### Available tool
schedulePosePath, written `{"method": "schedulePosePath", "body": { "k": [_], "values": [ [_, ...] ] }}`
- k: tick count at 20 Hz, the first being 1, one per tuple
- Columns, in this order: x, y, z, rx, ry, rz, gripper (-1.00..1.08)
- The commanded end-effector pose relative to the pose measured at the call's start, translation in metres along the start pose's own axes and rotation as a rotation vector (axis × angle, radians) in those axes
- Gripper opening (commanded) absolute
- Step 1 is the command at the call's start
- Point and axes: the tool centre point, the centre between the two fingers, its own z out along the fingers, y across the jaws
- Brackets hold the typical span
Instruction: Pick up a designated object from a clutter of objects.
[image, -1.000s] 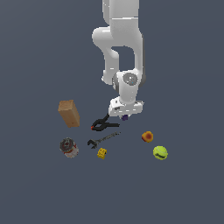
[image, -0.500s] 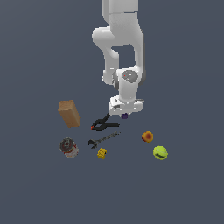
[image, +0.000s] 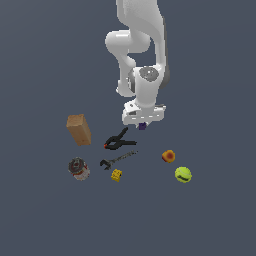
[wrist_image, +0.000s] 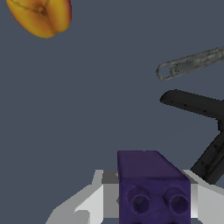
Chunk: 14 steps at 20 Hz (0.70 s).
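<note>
The tiny dark purple blocky piece (image: 142, 126) sits between my gripper's (image: 143, 124) fingers, held off the floor above the clutter. In the wrist view the purple piece (wrist_image: 151, 188) fills the gap between the white fingers (wrist_image: 89, 203), studs facing the camera, and my gripper (wrist_image: 151, 199) is shut on it. Below lie the black clamp (image: 119, 142), the dark wrench (image: 117, 159), the small yellow cube (image: 116, 175) and the orange-red fruit (image: 169, 156). The fruit (wrist_image: 41, 16), the wrench (wrist_image: 190, 63) and the clamp (wrist_image: 199, 109) also show in the wrist view.
A brown box (image: 79, 129) stands at the exterior view's left. A red-white can (image: 78, 168) lies below it. A yellow-green ball (image: 183, 174) lies at the exterior view's right, beside the fruit. The floor is plain dark grey.
My gripper has risen a little with the purple piece in it. The other objects have not moved.
</note>
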Motion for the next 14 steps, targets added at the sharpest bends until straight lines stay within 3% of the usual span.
{"method": "schedulePosePath", "body": {
  "k": [1, 14],
  "values": [
    [-0.001, 0.002, -0.019, 0.001, 0.001, 0.000, -1.00],
    [-0.007, 0.011, -0.125, 0.004, 0.001, -0.001, -1.00]
  ]
}}
